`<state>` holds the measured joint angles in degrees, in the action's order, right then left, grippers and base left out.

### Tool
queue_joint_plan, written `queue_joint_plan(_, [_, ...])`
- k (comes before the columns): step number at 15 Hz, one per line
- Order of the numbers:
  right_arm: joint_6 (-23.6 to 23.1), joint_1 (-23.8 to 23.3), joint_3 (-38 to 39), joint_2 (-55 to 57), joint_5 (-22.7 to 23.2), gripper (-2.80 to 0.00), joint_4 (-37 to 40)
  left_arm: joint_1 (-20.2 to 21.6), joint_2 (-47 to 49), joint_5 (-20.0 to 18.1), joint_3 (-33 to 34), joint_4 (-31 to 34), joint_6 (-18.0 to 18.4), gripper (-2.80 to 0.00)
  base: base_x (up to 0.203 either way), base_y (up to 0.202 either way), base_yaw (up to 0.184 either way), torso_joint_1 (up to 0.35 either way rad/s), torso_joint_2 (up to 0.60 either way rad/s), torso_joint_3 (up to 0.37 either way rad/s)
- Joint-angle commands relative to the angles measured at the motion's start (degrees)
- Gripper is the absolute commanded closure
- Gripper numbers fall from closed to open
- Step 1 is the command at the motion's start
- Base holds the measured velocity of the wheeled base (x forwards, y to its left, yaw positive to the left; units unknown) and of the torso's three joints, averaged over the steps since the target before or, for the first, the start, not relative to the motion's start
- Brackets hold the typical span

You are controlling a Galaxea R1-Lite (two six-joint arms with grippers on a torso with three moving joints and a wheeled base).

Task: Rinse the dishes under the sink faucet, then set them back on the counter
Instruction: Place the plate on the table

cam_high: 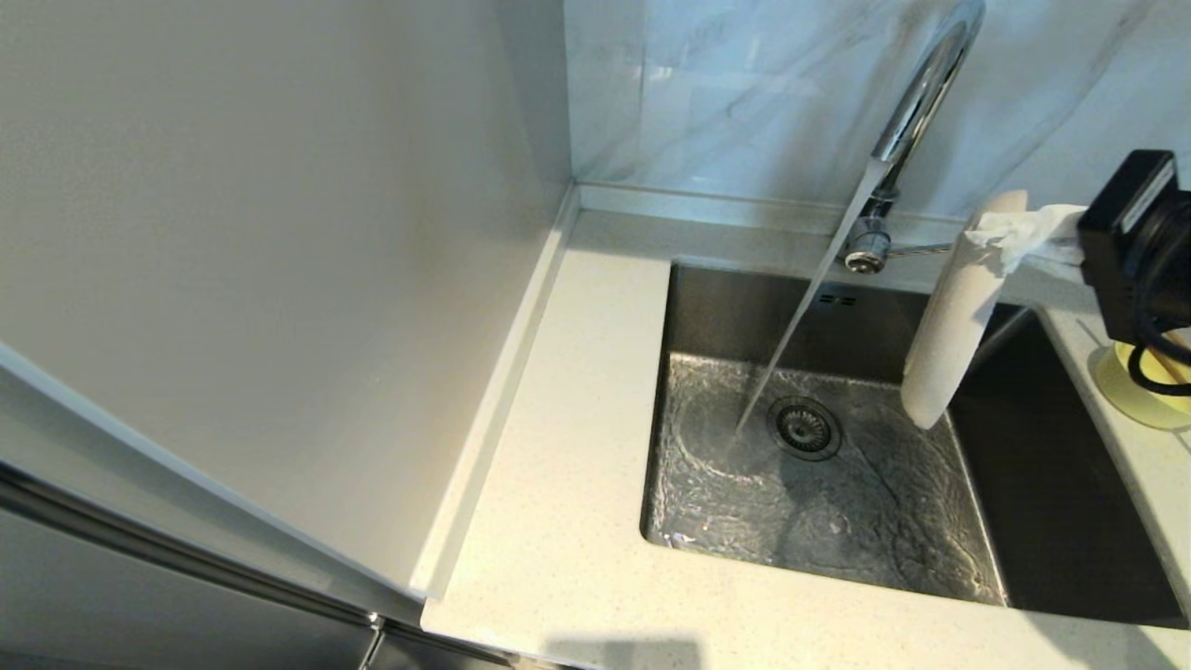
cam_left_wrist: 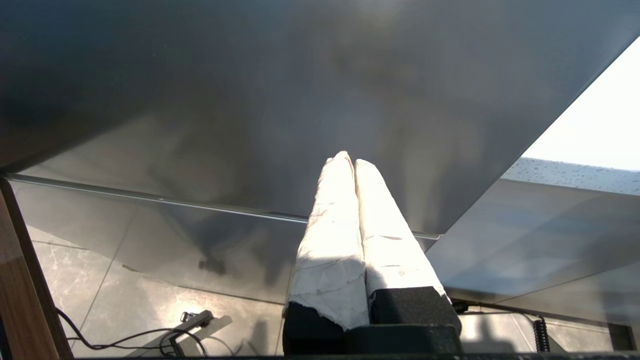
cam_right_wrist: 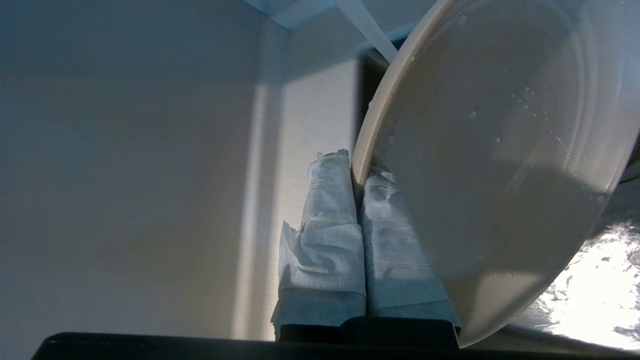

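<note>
The plate [cam_high: 949, 321] hangs edge-on over the right side of the sink [cam_high: 744, 307], tilted, its lower rim above the basin floor to the right of the drain strainer [cam_high: 805, 428]. The right gripper [cam_right_wrist: 356, 165] pinches the plate's rim between its paper-wrapped fingers [cam_right_wrist: 327, 210], clamped tight on it; in the head view only the black wrist and the white wrapping show at the plate's upper edge.

Water runs from the faucet [cam_high: 916, 102] in a slanting stream [cam_high: 791, 326] that lands just left of the strainer, apart from the plate. A shallow rippling sheet of water covers the sink floor. On the counter [cam_high: 568, 447] to the right of the sink, a yellow bowl [cam_high: 1140, 391] sits partly behind the wrist.

The right wrist view shows droplets on the plate's face, which the head view does not. The left gripper [cam_left_wrist: 354, 162] appears only in its own wrist view, fingers pressed together on nothing, well away from the sink beside a grey panel.
</note>
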<state>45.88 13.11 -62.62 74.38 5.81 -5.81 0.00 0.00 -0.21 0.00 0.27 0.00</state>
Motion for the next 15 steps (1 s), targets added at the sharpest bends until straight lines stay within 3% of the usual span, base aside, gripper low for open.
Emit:
queue_joint_plan(1, [8.3,-4.7,0.4,-4.0,7.2,0.0,-0.1,0.0,0.0,0.0,0.0,0.0,0.0,0.0,0.0,0.0,0.0,0.0,0.0,0.0])
queue_joint_plan(2, [11.4,-8.1,0.7,-4.8,11.5,0.0,-0.1,0.0,0.0,0.0,0.0,0.0,0.0,0.0,0.0,0.0,0.0,0.0,0.0,0.0])
queue_joint_plan(4, [19.0,-16.7,1.5,-6.4,24.7,0.0,-0.3,0.0,0.0,0.0,0.0,0.0,0.0,0.0,0.0,0.0,0.0,0.0,0.0,0.0])
queue_joint_plan(5, [22.3,-19.7,3.2,-6.8,31.6,0.0,-1.2,0.0,0.0,0.0,0.0,0.0,0.0,0.0,0.0,0.0,0.0,0.0,0.0,0.0])
queue_joint_plan(6, [23.7,-20.7,7.5,-6.5,35.1,0.0,-3.6,0.0,0.0,0.0,0.0,0.0,0.0,0.0,0.0,0.0,0.0,0.0,0.0,0.0])
queue_joint_plan(8, [25.5,-21.2,17.9,-4.2,37.2,0.0,-14.2,0.0,0.0,0.0,0.0,0.0,0.0,0.0,0.0,0.0,0.0,0.0,0.0,0.0])
queue_joint_plan(10, [26.0,-21.4,22.0,-3.3,38.5,0.0,-22.1,0.0,0.0,0.0,0.0,0.0,0.0,0.0,0.0,0.0,0.0,0.0,0.0,0.0])
queue_joint_plan(13, [25.6,-21.9,11.2,-6.6,38.9,0.0,-18.6,0.0,0.0,0.0,0.0,0.0,0.0,0.0,0.0,0.0,0.0,0.0,0.0,0.0])
queue_joint_plan(15, [21.6,-23.1,-0.1,-8.1,38.4,0.0,-7.9,0.0,0.0,0.0,0.0,0.0,0.0,0.0,0.0,0.0,0.0,0.0,0.0,0.0])
